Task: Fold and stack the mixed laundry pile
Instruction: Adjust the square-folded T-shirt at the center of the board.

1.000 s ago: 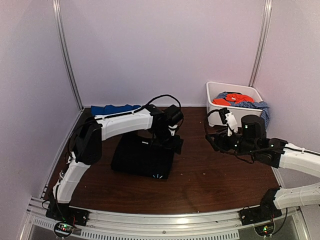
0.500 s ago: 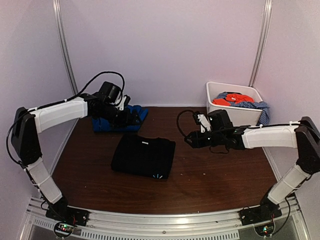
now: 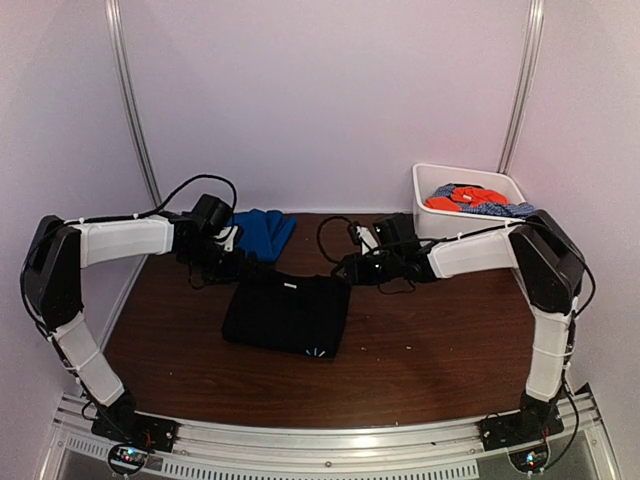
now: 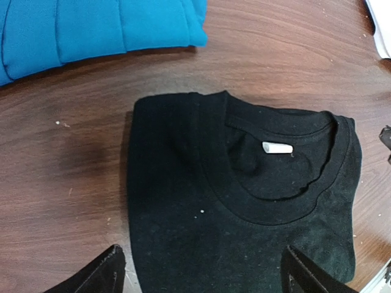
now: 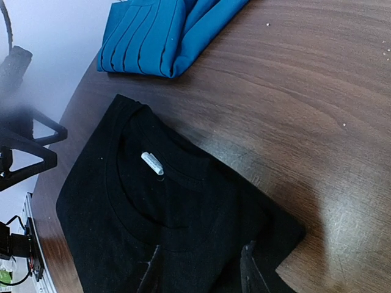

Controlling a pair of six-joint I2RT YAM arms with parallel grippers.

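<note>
The folded black garment (image 3: 287, 315) lies mid-table, collar and white tag facing the back. My left gripper (image 3: 240, 268) hovers open over its far left corner; in the left wrist view (image 4: 204, 282) the black garment (image 4: 244, 213) fills the space between its wide-apart fingers. My right gripper (image 3: 345, 270) is open over the far right corner, and in the right wrist view (image 5: 200, 276) the black garment (image 5: 165, 213) lies under it. The folded royal-blue garment (image 3: 262, 232) lies behind on the table. The orange-red garment (image 3: 465, 197) and the speckled garment (image 3: 500, 208) lie in the tub.
The white plastic tub (image 3: 440, 222) stands at the back right against the wall. White walls close in the left, back and right. The blue garment (image 4: 98, 27) lies close behind the black one. The left arm (image 5: 21, 131) shows blurred at the right wrist view's left edge.
My left gripper has left the blue garment and come to the black garment's far left corner. My right gripper has moved left to the far right corner. The blue garment's right part now lies uncovered.
</note>
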